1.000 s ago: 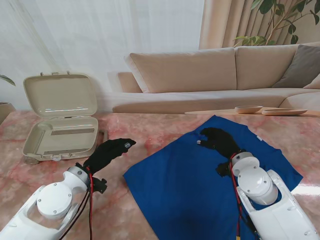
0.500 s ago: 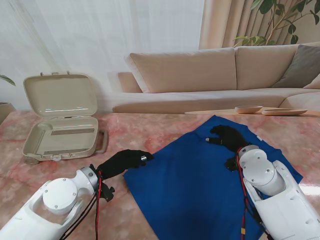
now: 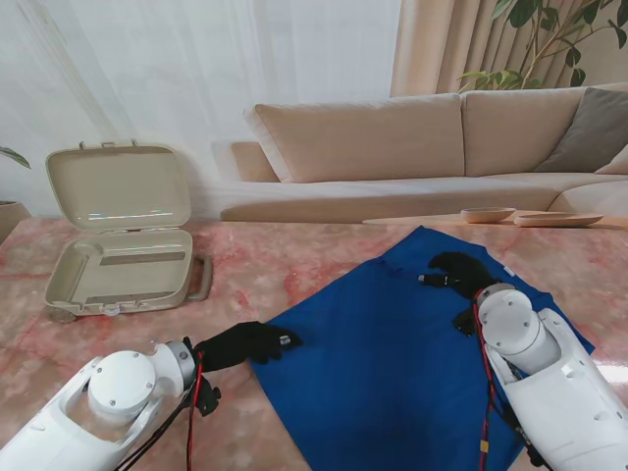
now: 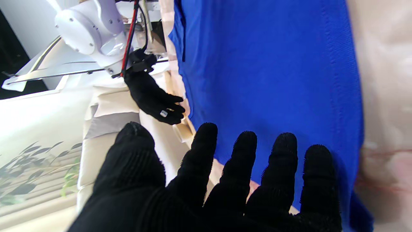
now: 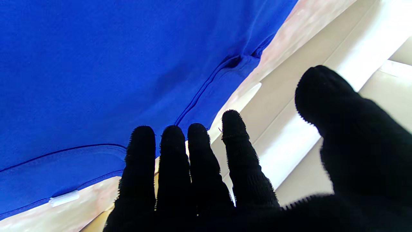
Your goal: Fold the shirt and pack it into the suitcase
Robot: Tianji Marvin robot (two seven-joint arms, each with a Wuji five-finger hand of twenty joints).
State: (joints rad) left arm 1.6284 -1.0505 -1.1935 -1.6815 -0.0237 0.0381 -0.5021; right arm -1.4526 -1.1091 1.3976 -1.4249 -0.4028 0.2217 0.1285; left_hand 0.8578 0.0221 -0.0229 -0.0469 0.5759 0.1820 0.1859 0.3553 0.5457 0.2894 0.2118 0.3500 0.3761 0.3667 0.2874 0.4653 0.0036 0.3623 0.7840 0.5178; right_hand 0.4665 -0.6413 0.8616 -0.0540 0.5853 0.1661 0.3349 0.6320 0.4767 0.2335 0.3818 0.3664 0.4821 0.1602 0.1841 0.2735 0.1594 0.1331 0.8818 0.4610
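- The plain royal-blue cotton shirt lies spread flat and unfolded on the pink marbled tabletop; I see no fold made in it, so I judge the task is at its very start.
- My left robot hand, black-gloved, sits at the shirt's near-left corner, fingers spread and holding nothing; in its wrist view the fingertips lie over the blue edge, though I cannot tell whether they touch the cloth.
- My right robot hand hovers by the collar end, farther from me, fingers straight and side by side with the thumb splayed wide, gripping nothing.
- The cream hard-shell suitcase stands open, well apart from the left robot hand, farther from me and to its left, with no shirt in it.
- Left to do, as I judge it: grasp the edges, make every fold, then carry the bundle to the suitcase.
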